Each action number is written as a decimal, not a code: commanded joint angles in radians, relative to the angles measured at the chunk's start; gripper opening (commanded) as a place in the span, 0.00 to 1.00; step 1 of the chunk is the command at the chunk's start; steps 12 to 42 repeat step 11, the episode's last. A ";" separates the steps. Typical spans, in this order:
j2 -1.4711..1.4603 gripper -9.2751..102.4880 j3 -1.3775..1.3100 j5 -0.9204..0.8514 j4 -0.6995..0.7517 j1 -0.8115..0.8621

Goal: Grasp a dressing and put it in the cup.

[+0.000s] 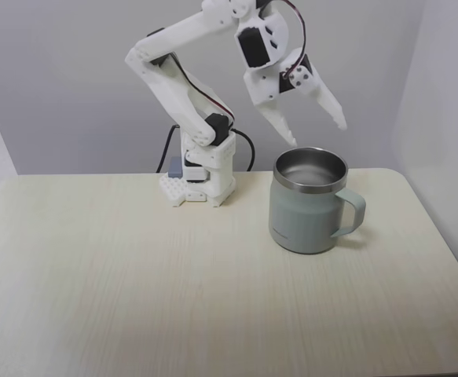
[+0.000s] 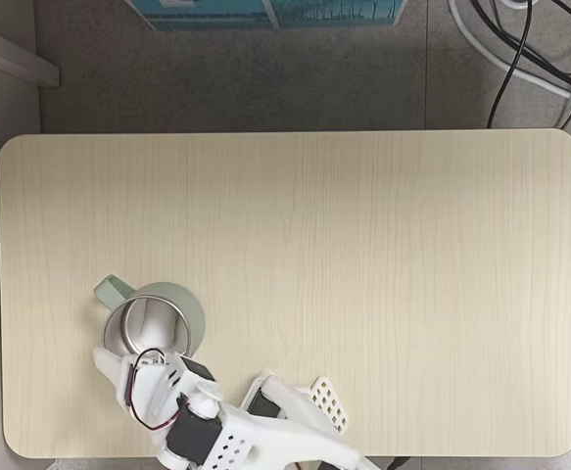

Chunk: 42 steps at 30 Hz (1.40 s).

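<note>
The pale green cup (image 1: pixel 305 214) with a steel rim stands on the table toward the back right in a fixed view, its handle pointing right. From above, the cup (image 2: pixel 193 315) sits near the bottom left edge, handle to the upper left. My gripper (image 1: pixel 318 133) hangs open just above the cup's rim, with nothing between its fingers. Seen from above, the gripper (image 2: pixel 128 338) overlaps the cup's mouth. A white shape (image 2: pixel 154 320) shows inside the rim; I cannot tell whether it is the dressing or a fingertip. No dressing lies on the table.
The arm's white base (image 1: pixel 202 185) is fixed at the table's back edge, left of the cup. The light wooden table (image 2: pixel 363 245) spreads wide around it. Cables (image 2: pixel 520 49) and a blue box (image 2: pixel 265 10) lie on the floor beyond the far edge.
</note>
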 commanded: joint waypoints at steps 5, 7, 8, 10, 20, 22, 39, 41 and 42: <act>-0.026 0.33 0.034 0.018 0.006 -0.025; -0.032 0.33 0.037 0.012 0.012 -0.023; -0.034 0.33 0.037 0.008 0.014 -0.021; -0.034 0.33 0.038 0.006 0.014 -0.020; -0.031 0.33 0.038 0.006 0.014 -0.020; -0.031 0.33 0.038 0.006 0.014 -0.020; -0.031 0.33 0.038 0.006 0.014 -0.020; -0.031 0.33 0.038 0.006 0.014 -0.020; -0.031 0.33 0.038 0.006 0.014 -0.020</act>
